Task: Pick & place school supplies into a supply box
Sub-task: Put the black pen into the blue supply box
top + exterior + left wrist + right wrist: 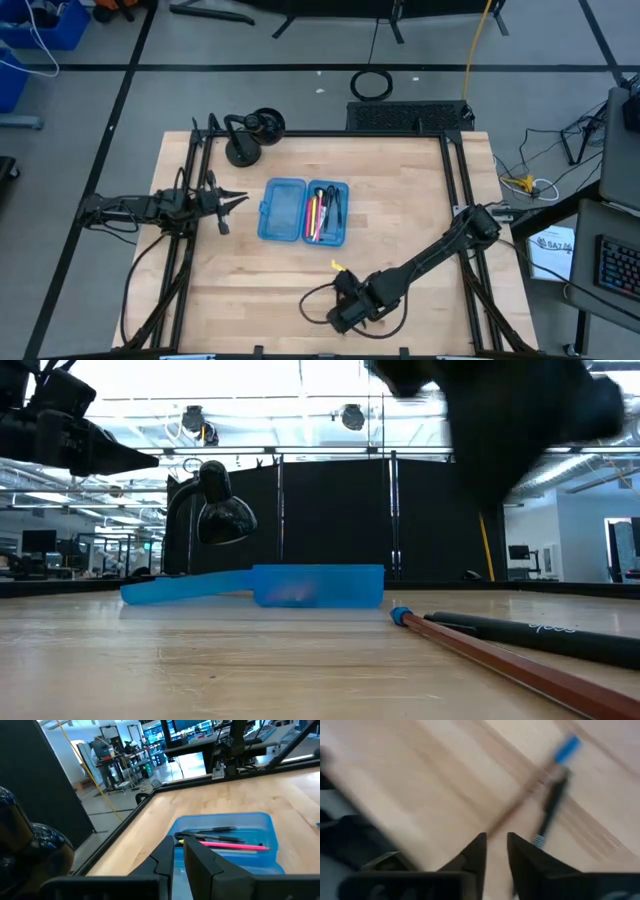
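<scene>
The blue supply box point(303, 210) lies open in the middle of the table. Its right half point(328, 212) holds several pens point(227, 841), pink and black ones among them. A blue-tipped pencil point(402, 617) and a black pen point(540, 635) lie side by side on the wood near the near edge; the right wrist view shows the same pencil point(567, 748) and pen point(550, 810). My right gripper point(496, 851) hovers partly open above them, a little short of them. My left gripper point(179, 856) waits slightly open, level, just left of the box. Scissors seem to lie among the pens in the box.
A black round-based stand point(250, 135) sits at the far left corner, behind the box. A small yellow thing point(338, 266) sits on my right gripper. Black frame rails point(190, 230) run along the table's left and right sides. Bare wood lies right of the box.
</scene>
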You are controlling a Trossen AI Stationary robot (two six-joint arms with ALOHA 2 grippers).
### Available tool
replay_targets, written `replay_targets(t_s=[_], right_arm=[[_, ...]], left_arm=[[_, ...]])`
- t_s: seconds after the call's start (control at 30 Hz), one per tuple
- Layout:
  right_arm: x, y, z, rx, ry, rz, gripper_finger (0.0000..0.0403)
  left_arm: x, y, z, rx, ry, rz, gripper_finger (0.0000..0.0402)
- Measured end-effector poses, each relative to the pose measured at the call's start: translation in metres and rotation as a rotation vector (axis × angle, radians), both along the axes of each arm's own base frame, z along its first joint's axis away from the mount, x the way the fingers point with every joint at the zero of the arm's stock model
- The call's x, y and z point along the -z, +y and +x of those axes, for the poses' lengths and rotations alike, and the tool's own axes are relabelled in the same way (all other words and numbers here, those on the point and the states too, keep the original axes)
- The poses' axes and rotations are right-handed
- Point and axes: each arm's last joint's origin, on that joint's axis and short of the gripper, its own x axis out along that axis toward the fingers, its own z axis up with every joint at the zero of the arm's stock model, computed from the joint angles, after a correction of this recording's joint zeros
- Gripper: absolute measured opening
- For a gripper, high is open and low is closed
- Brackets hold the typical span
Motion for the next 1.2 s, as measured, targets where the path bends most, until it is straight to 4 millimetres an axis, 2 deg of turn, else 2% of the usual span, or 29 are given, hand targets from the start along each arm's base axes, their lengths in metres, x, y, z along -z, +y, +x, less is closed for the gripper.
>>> replay_targets(t_s=[0.17,0.27,0.6,0.77,0.97,1.2], right_arm=[[0.036,-0.012,-0.018,0.086,0.172,0.014,0.0125],[0.047,-0.017,-0.019,0.100,0.174,0.014,0.0139],[0.050,-0.020,-0.012,0.081,0.118,0.038,0.0141],[0.069,-0.020,-0.011,0.093,0.160,0.010,0.0141],[0.104,-0.022,-0.019,0.081,0.358,-0.030,0.0141],[0.100,-0.031,-0.044,0.087,0.600,-0.155,0.0119]], left_arm=[[0.000,0.000,0.000,-0.001,-0.010,-0.030,0.0047],[0.000,0.000,0.000,-0.001,-0.011,-0.031,0.0047],[0.003,0.000,0.000,-0.003,0.020,-0.045,0.0047],[0.004,0.000,0.000,-0.005,0.016,-0.070,0.0047],[0.005,0.000,0.000,-0.005,0.024,-0.079,0.0047],[0.005,0.000,0.000,-0.005,0.029,-0.078,0.0047]])
